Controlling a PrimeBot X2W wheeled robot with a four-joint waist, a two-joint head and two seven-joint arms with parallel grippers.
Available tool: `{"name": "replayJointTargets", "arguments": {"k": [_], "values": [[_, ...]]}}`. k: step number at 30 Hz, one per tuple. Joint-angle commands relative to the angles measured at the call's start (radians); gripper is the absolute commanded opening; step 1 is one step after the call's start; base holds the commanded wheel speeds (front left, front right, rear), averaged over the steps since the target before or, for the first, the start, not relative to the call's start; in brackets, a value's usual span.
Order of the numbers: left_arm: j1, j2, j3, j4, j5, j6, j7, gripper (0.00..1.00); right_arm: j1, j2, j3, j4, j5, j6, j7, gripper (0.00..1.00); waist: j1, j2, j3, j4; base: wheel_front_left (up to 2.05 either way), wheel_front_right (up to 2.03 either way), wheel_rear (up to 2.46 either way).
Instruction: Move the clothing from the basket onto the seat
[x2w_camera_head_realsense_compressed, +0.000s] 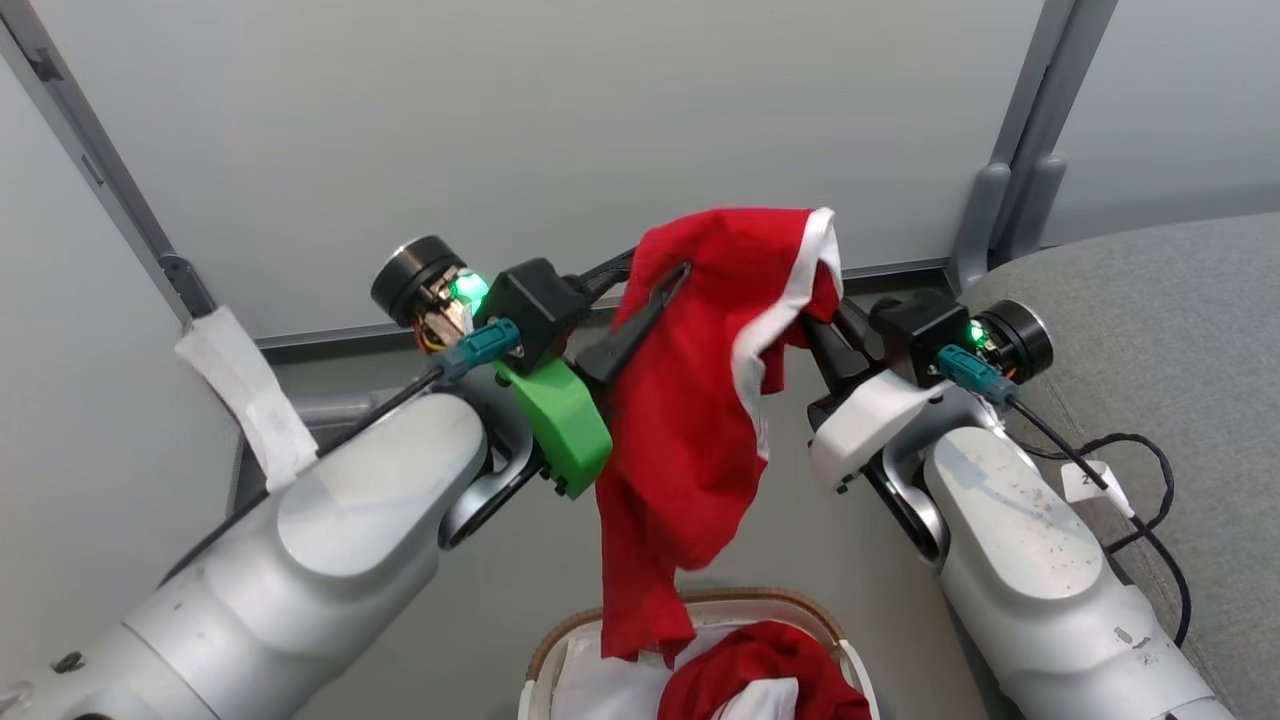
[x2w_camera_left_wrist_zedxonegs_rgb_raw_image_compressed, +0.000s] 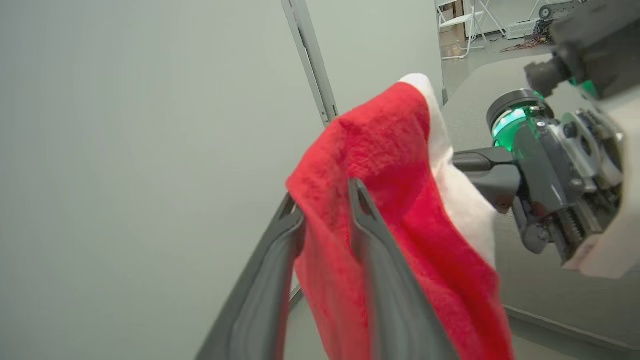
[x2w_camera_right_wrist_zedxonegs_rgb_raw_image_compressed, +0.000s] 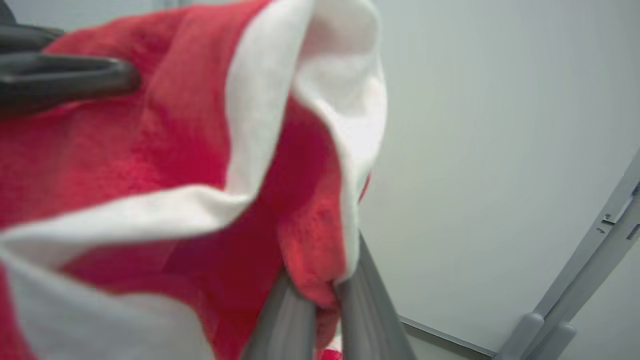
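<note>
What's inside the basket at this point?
A crumpled red-and-white garment lies on the white liner. The lifted garment's hanging tail covers part of the basket, and its bottom is hidden.

Pale grey floor (x2w_camera_head_realsense_compressed: 480, 610) carrying everything. Basket (x2w_camera_head_realsense_compressed: 760, 594) standing on floor at bottom centre of head view, brown rim showing, near side running off frame edge. White liner (x2w_camera_head_realsense_compressed: 600, 680) lying inside basket. Red-and-white clothing (x2w_camera_head_realsense_compressed: 745, 655) lying bunched on liner, filling basket's right half. Grey sofa (x2w_camera_head_realsense_compressed: 1160, 290) standing on floor right of basket, apart from it. Black cable (x2w_camera_head_realsense_compressed: 1168, 490) looping over sofa's near edge; resting on it or not, unclear. Grey posts (x2w_camera_head_realsense_compressed: 1010, 210) rising from floor beside sofa.
</note>
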Motion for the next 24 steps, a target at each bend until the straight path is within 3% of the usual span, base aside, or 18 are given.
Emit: {"name": "replayJointTargets", "arguments": {"k": [1,8,13,24], "values": [[0.039,0.000,0.011,-0.002,-0.015,0.013,-0.014,1.00,0.014,-0.005,-0.014,-0.006,-0.011,-0.001,0.000,0.00,0.0000,0.0000,-0.002,0.001,0.00,0.00,0.00],[0.190,-0.019,0.040,0.004,-0.013,0.049,-0.044,1.00,0.026,-0.004,-0.068,-0.017,-0.039,-0.001,-0.001,0.00,0.0000,0.0000,-0.007,0.005,0.00,0.00,0.00],[0.329,-0.037,0.127,-0.038,0.027,0.070,-0.043,1.00,0.046,-0.004,-0.103,-0.034,-0.053,-0.001,0.000,0.00,0.0000,0.0000,-0.007,0.001,0.00,0.00,0.00],[0.562,-0.092,0.312,-0.086,0.165,0.037,-0.044,1.00,0.087,-0.004,-0.120,-0.048,-0.062,-0.001,0.000,0.00,0.0000,0.0000,-0.009,-0.017,0.00,0.00,0.00]]}}
